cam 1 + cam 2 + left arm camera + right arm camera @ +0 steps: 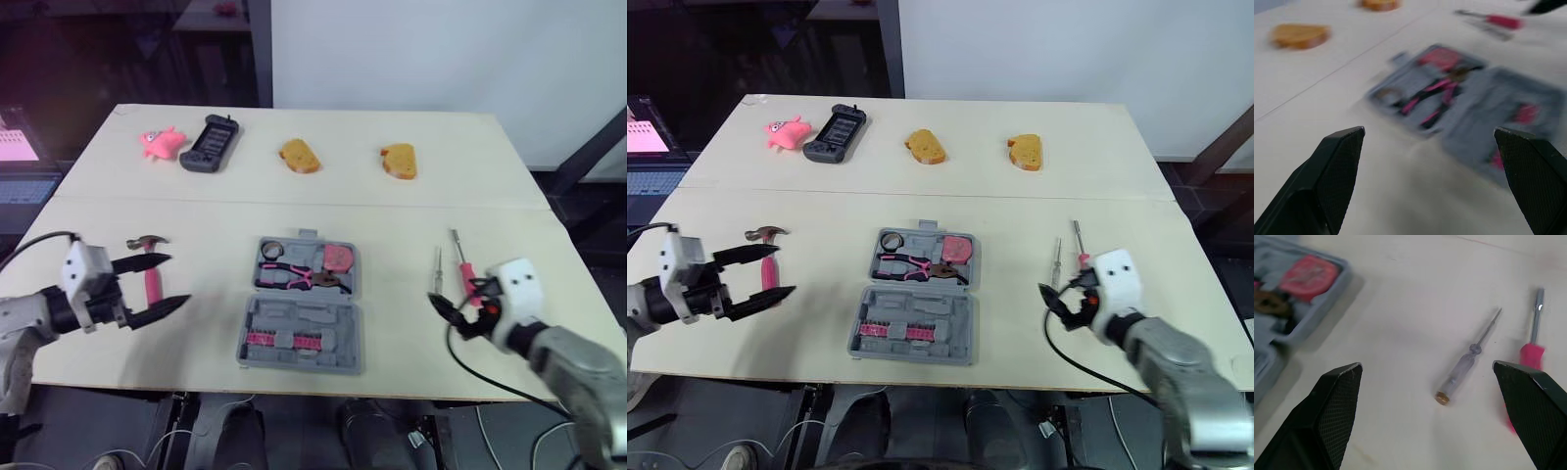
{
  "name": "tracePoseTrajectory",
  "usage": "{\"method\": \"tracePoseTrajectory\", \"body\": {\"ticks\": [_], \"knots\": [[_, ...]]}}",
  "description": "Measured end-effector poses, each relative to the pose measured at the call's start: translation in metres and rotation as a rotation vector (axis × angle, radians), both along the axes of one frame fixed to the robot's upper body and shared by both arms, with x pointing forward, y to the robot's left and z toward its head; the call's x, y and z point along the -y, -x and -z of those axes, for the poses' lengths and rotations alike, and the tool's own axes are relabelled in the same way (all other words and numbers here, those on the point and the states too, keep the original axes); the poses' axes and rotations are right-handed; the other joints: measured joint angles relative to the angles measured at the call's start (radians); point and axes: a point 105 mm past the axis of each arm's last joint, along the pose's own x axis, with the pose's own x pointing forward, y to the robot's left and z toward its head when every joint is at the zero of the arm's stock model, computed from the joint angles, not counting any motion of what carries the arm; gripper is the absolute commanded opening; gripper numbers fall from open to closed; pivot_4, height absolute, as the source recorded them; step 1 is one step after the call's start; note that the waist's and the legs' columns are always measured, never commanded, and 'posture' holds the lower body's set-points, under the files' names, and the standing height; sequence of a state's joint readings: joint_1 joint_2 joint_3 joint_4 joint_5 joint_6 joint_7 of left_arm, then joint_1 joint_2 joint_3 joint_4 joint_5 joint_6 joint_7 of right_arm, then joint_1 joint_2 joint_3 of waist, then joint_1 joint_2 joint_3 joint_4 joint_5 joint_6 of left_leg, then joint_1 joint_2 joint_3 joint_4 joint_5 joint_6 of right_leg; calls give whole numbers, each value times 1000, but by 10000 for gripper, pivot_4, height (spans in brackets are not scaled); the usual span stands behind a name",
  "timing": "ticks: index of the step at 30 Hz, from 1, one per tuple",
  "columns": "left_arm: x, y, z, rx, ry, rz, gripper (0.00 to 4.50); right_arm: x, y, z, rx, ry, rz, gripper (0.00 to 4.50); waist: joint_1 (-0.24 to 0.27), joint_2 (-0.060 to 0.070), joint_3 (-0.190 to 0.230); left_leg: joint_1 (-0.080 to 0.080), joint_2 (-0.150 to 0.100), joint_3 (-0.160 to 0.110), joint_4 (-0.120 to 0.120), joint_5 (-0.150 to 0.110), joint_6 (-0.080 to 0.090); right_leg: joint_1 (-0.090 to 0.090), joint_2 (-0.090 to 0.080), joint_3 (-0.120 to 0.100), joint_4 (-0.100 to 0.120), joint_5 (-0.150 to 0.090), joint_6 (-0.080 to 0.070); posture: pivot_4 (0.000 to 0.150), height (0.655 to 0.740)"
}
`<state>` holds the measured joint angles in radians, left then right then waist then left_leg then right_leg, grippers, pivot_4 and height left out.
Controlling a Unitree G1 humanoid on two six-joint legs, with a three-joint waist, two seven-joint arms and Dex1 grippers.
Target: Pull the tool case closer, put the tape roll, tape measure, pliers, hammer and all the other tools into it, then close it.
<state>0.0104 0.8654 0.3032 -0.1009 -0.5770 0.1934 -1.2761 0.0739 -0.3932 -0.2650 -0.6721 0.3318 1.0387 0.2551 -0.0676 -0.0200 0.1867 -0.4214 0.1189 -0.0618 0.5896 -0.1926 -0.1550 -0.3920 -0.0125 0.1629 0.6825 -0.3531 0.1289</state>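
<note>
While your right gripper (1425,366) hangs with its fingers wide apart, the clear screwdriver (1462,367) lies just ahead of the gap between them, its long axis pointing away. This arm is nearer; your left gripper (174,279), also spread, is by the hammer (152,279).

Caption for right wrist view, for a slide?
Open right tool above clear screwdriver and pink-handled screwdriver, open tool case alongside.

Far strip of worktop (470,196), left to right: pink pig-like toy (160,142), dark grey handheld device (210,143) just beside it, toast-coloured bread slice (300,156), second bread slice (400,161) well apart from first. All four lie flat, beyond seam crossing worktop. Laptop (24,186) off worktop's left edge, screen glowing pink.
</note>
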Motion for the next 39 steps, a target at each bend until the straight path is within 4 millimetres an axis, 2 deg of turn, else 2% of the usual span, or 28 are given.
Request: {"method": "tracePoseTrajectory", "body": {"ticks": [7,16,25,29,31,33,37,38,39], "knots": [[17,11,8,-54,-14,123,44648,3,-20,15,-14,35,218,45000,-1,0,0,-2,0,0,0,0,0,-3,0,0,0,0,0,1500,7395],[23,13,5,-34,-21,141,44648,16,-33,45,-90,52,321,45000,-1,0,0,-3,0,0,0,0,0,-3,0,0,0,0,0,1500,7395],[27,17,7,-37,-23,147,44648,18,-59,42,-68,17,341,45000,-2,0,0,-3,0,0,1,0,0,-2,0,0,1,0,1,1500,7395],[27,16,7,-33,-22,138,44648,21,-64,42,-83,-6,370,45000,-2,0,0,-3,0,0,1,0,0,-2,0,0,1,1,1,1500,7395],[27,16,7,-32,-22,134,45000,21,-64,43,-97,-19,382,39682,-2,0,0,-3,0,0,1,0,0,-2,0,0,1,1,3,1500,7395],[27,16,7,-32,-22,134,45000,19,-64,44,-106,-34,383,32413,-1,0,0,-3,0,0,1,0,0,-2,0,0,1,1,2,1500,7395],[27,16,7,-33,-22,132,45000,17,-64,45,-116,-44,380,11711,4,-1,-1,-3,0,0,2,0,0,-1,0,0,1,0,1,1500,7395],[27,16,8,-34,-21,132,45000,17,-64,45,-116,-45,381,5370,4,-1,-1,-3,0,0,2,0,0,-1,0,0,1,0,1,1500,7395],[27,16,8,-35,-21,132,45000,18,-65,44,-114,-48,381,1903,4,-1,-1,-3,0,0,2,0,0,-1,0,0,1,0,1,1500,7395]]}}
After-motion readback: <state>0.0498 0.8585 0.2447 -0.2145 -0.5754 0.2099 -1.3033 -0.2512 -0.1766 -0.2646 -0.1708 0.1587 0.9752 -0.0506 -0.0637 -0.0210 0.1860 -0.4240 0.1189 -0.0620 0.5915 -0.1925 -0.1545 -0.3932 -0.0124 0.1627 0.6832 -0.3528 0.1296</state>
